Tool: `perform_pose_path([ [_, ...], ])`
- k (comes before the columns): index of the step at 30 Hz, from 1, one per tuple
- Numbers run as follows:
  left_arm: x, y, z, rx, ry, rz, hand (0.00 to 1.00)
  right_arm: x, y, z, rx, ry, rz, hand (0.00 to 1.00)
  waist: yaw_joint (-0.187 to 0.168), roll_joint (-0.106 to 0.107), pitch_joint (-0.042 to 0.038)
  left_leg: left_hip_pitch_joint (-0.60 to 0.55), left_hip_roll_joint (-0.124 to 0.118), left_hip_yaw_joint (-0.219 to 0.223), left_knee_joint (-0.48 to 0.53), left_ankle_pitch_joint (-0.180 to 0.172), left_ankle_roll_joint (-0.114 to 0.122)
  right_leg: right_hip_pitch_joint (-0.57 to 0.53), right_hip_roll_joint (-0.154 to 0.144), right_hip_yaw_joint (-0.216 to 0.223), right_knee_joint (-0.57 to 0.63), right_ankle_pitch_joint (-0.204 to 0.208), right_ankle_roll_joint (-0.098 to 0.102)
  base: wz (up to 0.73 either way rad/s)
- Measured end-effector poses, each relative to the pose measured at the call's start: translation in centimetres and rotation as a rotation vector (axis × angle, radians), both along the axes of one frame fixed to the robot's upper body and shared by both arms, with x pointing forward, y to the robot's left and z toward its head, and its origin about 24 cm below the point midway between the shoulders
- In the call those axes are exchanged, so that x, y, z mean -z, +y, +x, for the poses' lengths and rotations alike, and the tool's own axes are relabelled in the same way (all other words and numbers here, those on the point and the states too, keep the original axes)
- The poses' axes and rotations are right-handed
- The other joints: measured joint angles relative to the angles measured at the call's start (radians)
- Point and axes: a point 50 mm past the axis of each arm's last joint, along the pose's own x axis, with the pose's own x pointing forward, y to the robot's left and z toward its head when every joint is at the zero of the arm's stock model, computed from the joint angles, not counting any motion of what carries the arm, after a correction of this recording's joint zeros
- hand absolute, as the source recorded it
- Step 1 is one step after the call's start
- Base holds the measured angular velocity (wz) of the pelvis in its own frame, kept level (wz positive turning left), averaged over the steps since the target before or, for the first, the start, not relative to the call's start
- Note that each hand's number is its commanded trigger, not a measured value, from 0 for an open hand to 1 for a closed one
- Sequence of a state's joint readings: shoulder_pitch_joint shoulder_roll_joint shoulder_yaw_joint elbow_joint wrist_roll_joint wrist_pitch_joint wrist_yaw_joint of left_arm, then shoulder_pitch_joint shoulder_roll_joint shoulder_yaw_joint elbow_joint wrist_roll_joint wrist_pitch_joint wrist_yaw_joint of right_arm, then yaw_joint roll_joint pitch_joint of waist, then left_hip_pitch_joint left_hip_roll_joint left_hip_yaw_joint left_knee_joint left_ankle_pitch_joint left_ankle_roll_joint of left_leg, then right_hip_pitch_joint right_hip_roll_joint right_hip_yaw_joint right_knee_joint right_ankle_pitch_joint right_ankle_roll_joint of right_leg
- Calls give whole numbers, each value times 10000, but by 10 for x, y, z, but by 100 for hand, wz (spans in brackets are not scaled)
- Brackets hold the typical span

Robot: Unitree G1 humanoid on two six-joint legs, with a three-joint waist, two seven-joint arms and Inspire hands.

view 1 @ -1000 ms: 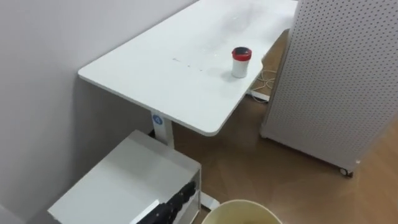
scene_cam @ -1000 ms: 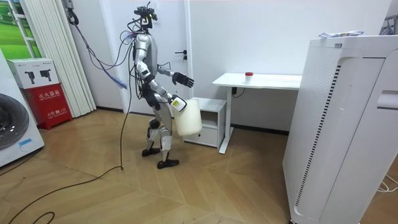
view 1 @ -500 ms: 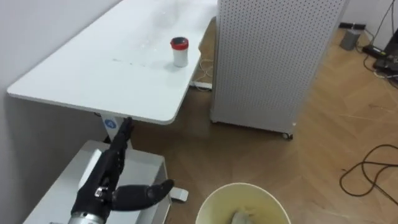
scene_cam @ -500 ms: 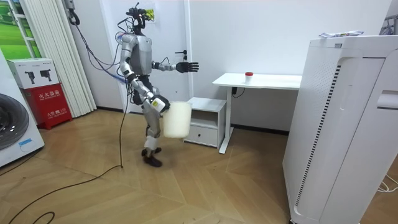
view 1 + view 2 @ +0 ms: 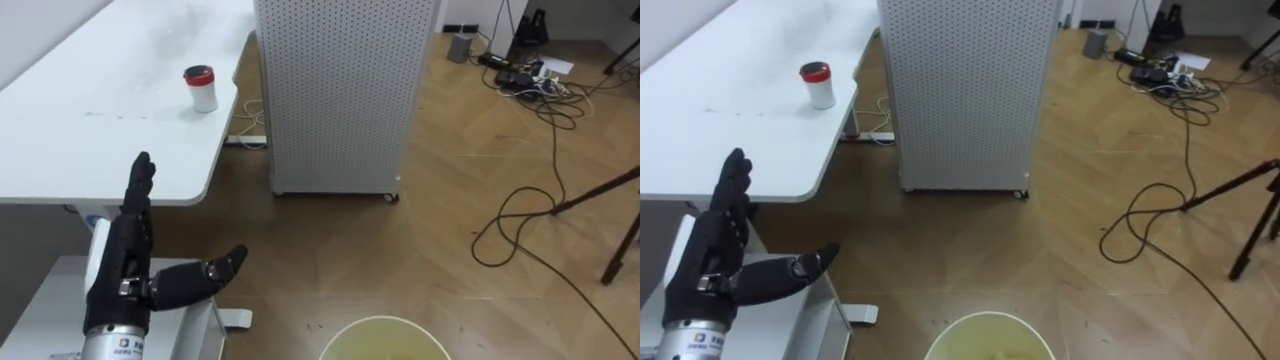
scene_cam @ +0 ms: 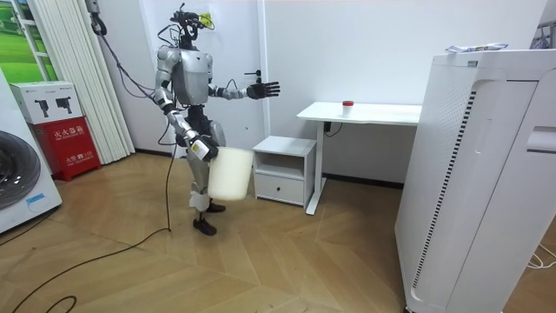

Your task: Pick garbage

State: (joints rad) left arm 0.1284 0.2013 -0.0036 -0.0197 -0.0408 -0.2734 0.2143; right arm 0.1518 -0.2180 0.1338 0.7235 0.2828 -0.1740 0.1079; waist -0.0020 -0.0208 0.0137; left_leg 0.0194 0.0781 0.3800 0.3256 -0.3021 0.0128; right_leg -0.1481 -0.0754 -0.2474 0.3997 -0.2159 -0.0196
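Observation:
A small white cup with a red lid (image 5: 201, 88) stands near the edge of the white desk (image 5: 70, 130), also seen as the cup (image 5: 818, 85) and far off as the cup (image 6: 347, 105). My left hand (image 5: 130, 270) is raised in front of the desk, open, fingers straight and thumb spread, holding nothing. It stands well short of the cup. A pale yellow bin (image 6: 229, 169) hangs at my right side from my right hand (image 6: 199, 149). Its round rim (image 5: 385, 338) shows at the bottom of the eye views.
A white perforated panel on castors (image 5: 340, 90) stands just right of the desk. Cables (image 5: 540, 90) and a dark tripod leg (image 5: 610, 200) lie on the wood floor to the right. A low white drawer cabinet (image 6: 280, 169) sits beside the desk.
I have stepped back from the desk and turned, so the eye views swung right. My left hand rose into view with fingers spread. The bin moved along at my side.

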Motion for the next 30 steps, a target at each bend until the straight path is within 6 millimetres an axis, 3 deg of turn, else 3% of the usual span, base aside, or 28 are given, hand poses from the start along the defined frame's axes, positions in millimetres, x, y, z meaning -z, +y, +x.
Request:
perform_pose_path([
  [4,0,1,0,-185,-45,2,0,-1,-2,1,-119,-14,7,100,224,71,-17,-5,76,-16,21,-25,-72,-107,117,60,14,54,-116,-16],
  [9,-1,3,-1,-540,-163,-160,0,0,-1,2,-604,66,-114,100,397,182,-83,-51,-71,-653,38,81,-224,-258,439,546,-26,103,-244,-25],
  [11,1,4,-3,-599,-106,-222,0,-1,1,3,-720,27,-57,100,451,189,-97,-394,11,-815,742,92,-237,-193,531,833,-110,118,-287,-25],
  [12,2,4,-3,-588,-83,-227,0,-1,1,3,-749,23,-55,100,444,195,-87,-712,37,-1032,1305,114,-219,-151,479,917,-177,142,-313,-15],
  [13,3,3,-4,-546,-45,-250,0,-1,1,2,-769,49,-76,100,467,112,-60,-1379,-142,-1716,2132,197,-193,-89,420,1239,-240,142,-346,0],
  [14,3,-1,-4,-436,-35,-272,0,-1,-1,2,-707,55,-123,100,467,71,-59,-1902,-405,-2210,1735,199,-184,-53,372,1563,-318,110,-370,0],
  [15,3,-3,-4,-373,-62,-293,0,-1,-2,2,-646,52,-165,100,494,44,-42,-2226,-469,-2297,1471,272,-224,-47,358,1663,-338,96,-346,-5],
  [16,4,-7,-4,-241,-102,-323,0,-2,-5,2,-532,61,-235,100,674,69,-27,-2859,-561,-2480,803,574,-402,-47,322,1771,-309,32,-248,-34],
  [17,5,-8,-6,-219,-154,-381,0,-1,-6,1,-450,101,-274,100,883,81,-5,-3284,-564,-2719,130,1435,-349,-62,320,1936,-141,-139,-105,-45],
  [18,6,-8,-7,-277,-148,-405,0,0,-6,0,-454,152,-279,100,950,195,-60,-3433,-554,-2852,-20,1742,-352,-44,307,1946,-23,-254,-45,-36],
  [19,6,-6,-8,-397,-200,-414,0,0,-5,-1,-488,214,-269,100,953,306,-109,-3498,-536,-2820,22,2160,-177,-35,307,1727,517,-594,179,18],
  [20,4,-3,-7,-443,-253,-299,0,2,-2,-2,-540,303,-197,100,853,116,-102,-3388,-534,-2290,54,2348,96,-4,23,1300,1276,-1005,395,56],
  [21,5,-3,-7,-422,-232,-287,0,3,-4,-7,-526,428,-194,100,797,-27,-119,-3284,-486,-1756,195,2479,262,237,-286,690,1602,-1444,265,61],
  [22,5,-3,-8,-421,-216,-325,0,4,-5,-8,-504,458,-242,100,846,-33,-105,-3294,-463,-1569,392,2514,429,352,-400,456,1601,-1617,227,27],
  [23,7,-3,-10,-450,-115,-342,0,3,-8,-7,-455,428,-373,100,925,20,-25,-3436,-413,-1477,1028,2197,492,387,-513,427,1575,-1793,69,0],
  [25,11,0,-15,-494,94,-369,0,3,-6,-5,-452,394,-373,100,985,103,-10,-3886,-308,-1513,2020,1892,460,560,-428,621,1548,-1967,53,7],
  [26,12,0,-15,-433,127,-415,0,4,-4,-7,-443,538,-331,100,990,61,12,-4203,-505,-1619,2287,1830,415,712,-463,953,1548,-2197,89,40],
  [27,11,-2,-14,-311,68,-437,0,6,-4,-9,-433,724,-379,100,932,2,25,-4309,-790,-1797,1720,1869,355,899,-560,1135,1574,-2521,210,39],
  [28,11,-2,-14,-267,41,-428,0,6,-5,-10,-429,827,-406,100,939,-10,24,-4306,-882,-1857,1384,1911,290,999,-629,1164,1604,-2654,298,12],
  [29,11,-3,-14,-220,20,-432,0,7,-6,-12,-443,1045,-421,100,1073,-66,-17,-4294,-991,-1923,1321,2157,274,1229,-859,1226,1667,-2928,461,-12],
  [30,10,-3,-14,-204,-10,-436,0,8,-6,-13,-474,1100,-419,100,1153,-124,-49,-4271,-1105,-1902,1507,2140,371,1358,-1023,1178,1689,-3032,543,-10],
])
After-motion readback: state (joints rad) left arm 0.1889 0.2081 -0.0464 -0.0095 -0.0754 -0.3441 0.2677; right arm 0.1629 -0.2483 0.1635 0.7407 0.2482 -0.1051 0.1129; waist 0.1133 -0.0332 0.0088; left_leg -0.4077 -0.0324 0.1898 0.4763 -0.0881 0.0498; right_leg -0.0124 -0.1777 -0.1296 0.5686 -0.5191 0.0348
